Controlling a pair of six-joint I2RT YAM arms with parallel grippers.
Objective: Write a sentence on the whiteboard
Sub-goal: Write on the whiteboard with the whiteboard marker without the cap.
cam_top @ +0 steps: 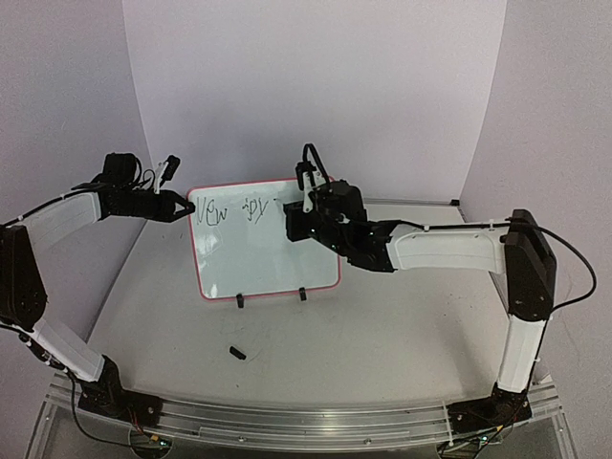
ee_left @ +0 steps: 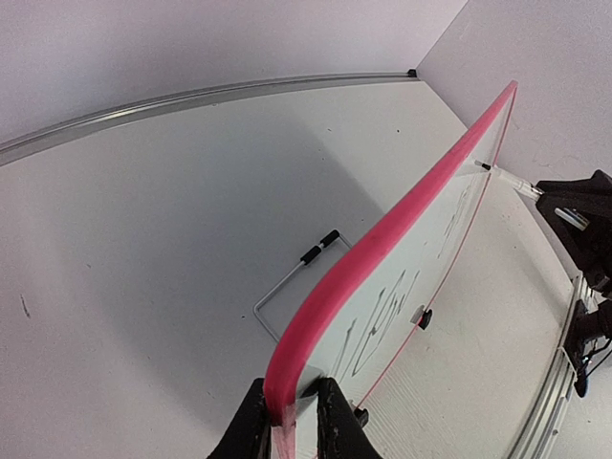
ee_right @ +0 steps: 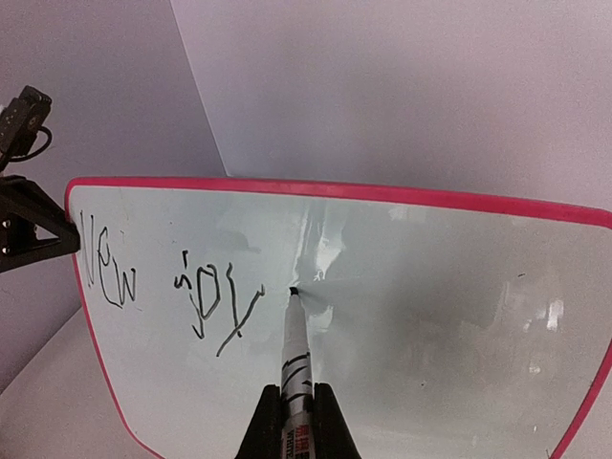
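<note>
Your worktop point(cam_top: 402, 325) is a pale, matte surface. The whiteboard point(cam_top: 263, 263) stands on it on two small black feet point(cam_top: 239, 301), with its left edge at your left jaws and its face in front of your right jaws. Behind the board, just beyond the left jaws, a thin wire stand point(ee_left: 287, 292) rests on the surface. A small black piece point(cam_top: 237, 352) lies alone, well nearer the arm bases than either set of jaws and roughly between them sideways.

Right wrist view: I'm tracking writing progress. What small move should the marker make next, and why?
Probably draw the next stroke just rightward: the black-tipped white marker in the right pincer touches the pink-rimmed white whiteboard just past the handwritten black words "New joy", bare surface lies beyond, and the left pincer clamps the board's edge.
</note>
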